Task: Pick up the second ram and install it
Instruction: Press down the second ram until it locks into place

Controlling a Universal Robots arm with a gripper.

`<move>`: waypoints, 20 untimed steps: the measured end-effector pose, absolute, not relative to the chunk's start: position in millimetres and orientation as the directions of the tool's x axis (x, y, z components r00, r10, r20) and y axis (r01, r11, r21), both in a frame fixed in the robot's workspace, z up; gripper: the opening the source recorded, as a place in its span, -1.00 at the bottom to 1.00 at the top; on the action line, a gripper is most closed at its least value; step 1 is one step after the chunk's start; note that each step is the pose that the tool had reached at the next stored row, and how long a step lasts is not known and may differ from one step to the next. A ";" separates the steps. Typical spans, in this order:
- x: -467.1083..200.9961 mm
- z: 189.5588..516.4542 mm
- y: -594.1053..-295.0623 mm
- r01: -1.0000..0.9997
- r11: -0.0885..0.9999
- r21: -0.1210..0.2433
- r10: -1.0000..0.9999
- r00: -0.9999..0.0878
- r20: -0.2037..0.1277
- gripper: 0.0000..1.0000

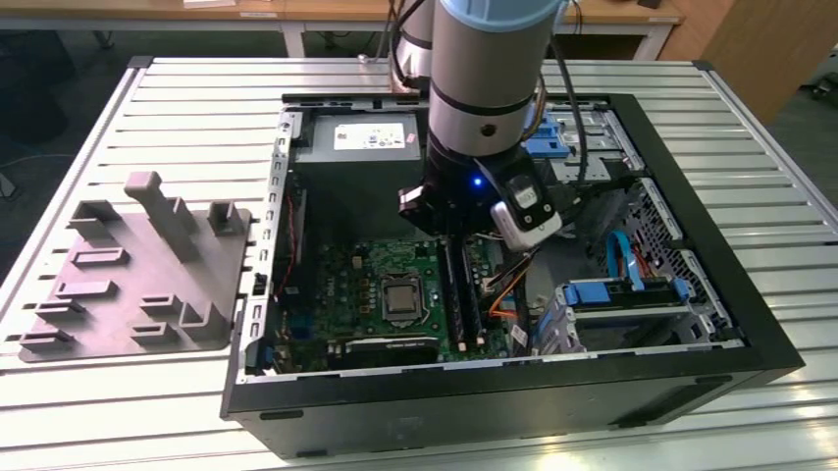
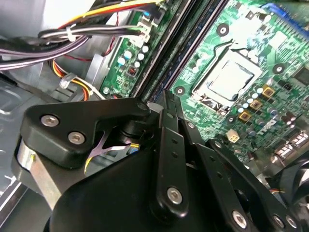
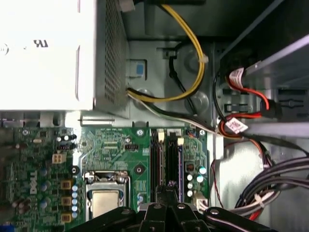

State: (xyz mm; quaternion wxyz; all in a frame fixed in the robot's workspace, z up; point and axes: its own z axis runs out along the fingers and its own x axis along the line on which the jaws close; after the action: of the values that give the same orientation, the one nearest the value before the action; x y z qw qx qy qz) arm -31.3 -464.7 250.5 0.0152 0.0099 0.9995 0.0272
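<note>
You have the tool point(image 3: 166, 191) low over the memory slots point(image 3: 164, 159) of the motherboard point(image 1: 392, 285); seating looks under way, though its grip is closed and whether it holds anything cannot be told.

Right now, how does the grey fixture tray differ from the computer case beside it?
The grey fixture tray is pale grey, while the computer case is black. The tray is a low plate with upright pegs and blocks. The case is a deep open box holding the green motherboard. The tray sits apart at the exterior view's left, and the arm reaches down into the case. Both rest on the slatted metal table.
</note>
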 end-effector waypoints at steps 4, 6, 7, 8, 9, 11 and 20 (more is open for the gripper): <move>-31.2 248.3 -459.0 0.019 0.998 0.055 0.021 -0.999 -0.030 -0.80; -31.2 245.9 -456.9 0.019 0.998 0.055 0.020 -0.999 -0.030 -0.80; -31.2 244.7 -456.3 0.019 0.998 0.055 0.020 -0.999 -0.030 -0.80; -31.2 244.0 -455.8 0.019 0.998 0.055 0.020 -0.999 -0.030 -0.80; -31.2 243.8 -455.6 0.019 0.998 0.055 0.020 -0.999 -0.030 -0.80; -31.2 243.7 -455.5 0.019 0.998 0.055 0.020 -0.999 -0.030 -0.80; -31.3 237.6 -453.5 0.019 0.998 0.055 0.021 -0.999 -0.030 -0.80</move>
State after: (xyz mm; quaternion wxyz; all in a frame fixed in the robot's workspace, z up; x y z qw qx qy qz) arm -31.3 -453.5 237.6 0.0151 0.0099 0.9995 0.0272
